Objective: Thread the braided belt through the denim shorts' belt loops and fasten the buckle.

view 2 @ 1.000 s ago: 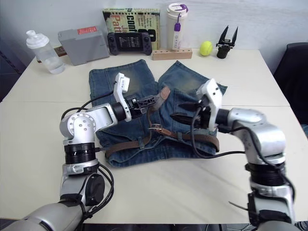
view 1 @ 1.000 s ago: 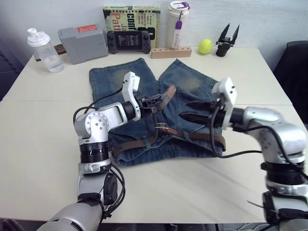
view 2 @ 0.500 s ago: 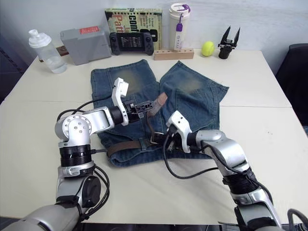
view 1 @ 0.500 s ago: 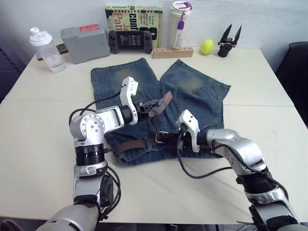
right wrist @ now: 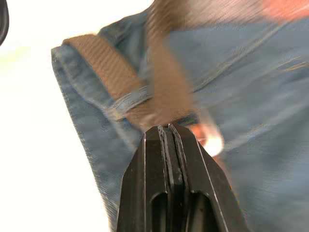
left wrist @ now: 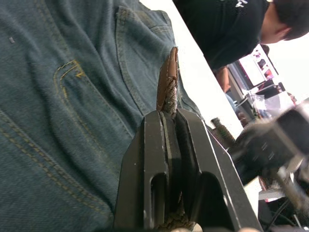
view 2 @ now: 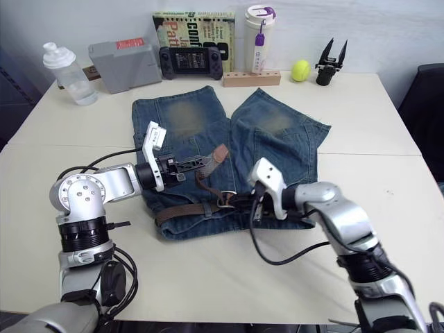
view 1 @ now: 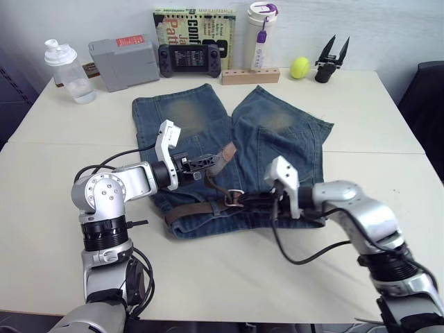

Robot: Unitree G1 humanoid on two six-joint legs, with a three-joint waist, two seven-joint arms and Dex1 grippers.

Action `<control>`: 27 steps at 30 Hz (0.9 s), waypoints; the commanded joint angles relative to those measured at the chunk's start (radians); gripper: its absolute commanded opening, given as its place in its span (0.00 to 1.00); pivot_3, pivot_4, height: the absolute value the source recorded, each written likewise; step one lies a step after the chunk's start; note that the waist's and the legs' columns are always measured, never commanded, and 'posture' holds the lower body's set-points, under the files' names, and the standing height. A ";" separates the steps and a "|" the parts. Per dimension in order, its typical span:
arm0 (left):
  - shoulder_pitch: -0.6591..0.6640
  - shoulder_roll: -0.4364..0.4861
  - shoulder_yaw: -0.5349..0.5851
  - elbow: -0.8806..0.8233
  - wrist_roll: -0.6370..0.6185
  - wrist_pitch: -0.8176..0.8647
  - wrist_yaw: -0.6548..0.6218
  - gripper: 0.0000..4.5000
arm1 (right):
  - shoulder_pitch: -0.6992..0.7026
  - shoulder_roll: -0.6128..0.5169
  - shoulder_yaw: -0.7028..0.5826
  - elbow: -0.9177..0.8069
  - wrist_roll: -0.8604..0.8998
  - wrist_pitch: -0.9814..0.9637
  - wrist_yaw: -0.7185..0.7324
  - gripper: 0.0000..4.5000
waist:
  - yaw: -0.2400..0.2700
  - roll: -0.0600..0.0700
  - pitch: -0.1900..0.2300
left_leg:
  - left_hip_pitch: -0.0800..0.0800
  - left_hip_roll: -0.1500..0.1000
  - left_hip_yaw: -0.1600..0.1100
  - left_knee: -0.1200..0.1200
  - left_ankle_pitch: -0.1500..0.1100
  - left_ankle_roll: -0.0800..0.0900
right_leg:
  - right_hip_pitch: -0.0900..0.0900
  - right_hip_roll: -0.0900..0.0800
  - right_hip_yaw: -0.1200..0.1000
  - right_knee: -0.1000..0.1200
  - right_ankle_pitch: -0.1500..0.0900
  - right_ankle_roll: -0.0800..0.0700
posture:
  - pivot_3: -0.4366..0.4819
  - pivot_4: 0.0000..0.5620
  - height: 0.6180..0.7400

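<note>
**Belt threaded along the waistband, buckle not yet fastened**

Since a second ago the right tool (view 1: 250, 202) has dropped from above the faded blue denim shorts (view 1: 277, 128) to the waistband, and the left tool (view 1: 208, 160) has drawn back toward the robot's left with the belt's end. The dark-brown braided belt (view 1: 189, 210) lies along the waistband at the near edge of the shorts on the pale bench (view 1: 361, 118), passing under at least one narrow denim belt loop (view 1: 215, 206) — how many of the others it passes I cannot tell. The left tool is clamped on the strap just below its tan leather tip (left wrist: 167, 77), held raised over the shorts. The right tool's fingers are pressed together beside the small silver rectangular buckle (view 1: 234, 199); whether they pinch the belt is unclear. Left to do, I judge: pull the strap snug through the buckle and seat the prong.
</note>
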 commanded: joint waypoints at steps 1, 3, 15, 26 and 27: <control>-0.008 0.029 0.015 -0.048 -0.057 0.011 -0.035 0.00 | -0.011 -0.071 -0.032 -0.012 -0.002 -0.037 0.060 0.02 | 0.000 0.000 0.000 | 0.000 0.000 0.000 0.000 0.000 0.000 | 0.000 0.000 0.000 0.000 0.000 0.000 | 0.48 0.27 0.62; -0.004 0.048 0.016 -0.054 -0.077 0.018 -0.049 0.00 | -0.008 -0.098 -0.011 0.019 -0.036 -0.074 0.080 0.02 | -0.004 0.000 0.000 | 0.000 0.000 0.000 -0.002 0.000 0.000 | 0.000 0.000 0.000 -0.001 0.000 0.000 | 0.48 0.27 0.62; 0.029 0.120 -0.003 -0.086 -0.089 0.005 -0.050 0.00 | -0.006 0.021 0.076 0.120 -0.083 -0.123 0.079 0.02 | -0.003 0.000 0.000 | 0.001 0.001 0.001 -0.002 0.000 0.000 | 0.000 0.000 0.000 -0.001 0.000 0.000 | 0.48 0.27 0.62; 0.091 0.159 -0.054 -0.110 -0.063 -0.037 -0.043 0.00 | -0.059 0.139 0.096 0.200 -0.087 -0.141 0.088 0.02 | -0.007 0.000 0.000 | 0.001 0.001 0.001 -0.002 0.000 0.000 | 0.000 0.001 0.000 -0.001 0.000 0.000 | 0.48 0.27 0.62; 0.098 0.170 -0.064 -0.109 -0.053 -0.048 -0.045 0.00 | -0.066 0.146 0.098 0.206 -0.086 -0.142 0.092 0.02 | -0.006 0.000 0.000 | 0.001 0.001 0.001 -0.002 0.000 0.000 | 0.000 0.001 0.000 -0.001 0.000 0.000 | 0.48 0.27 0.62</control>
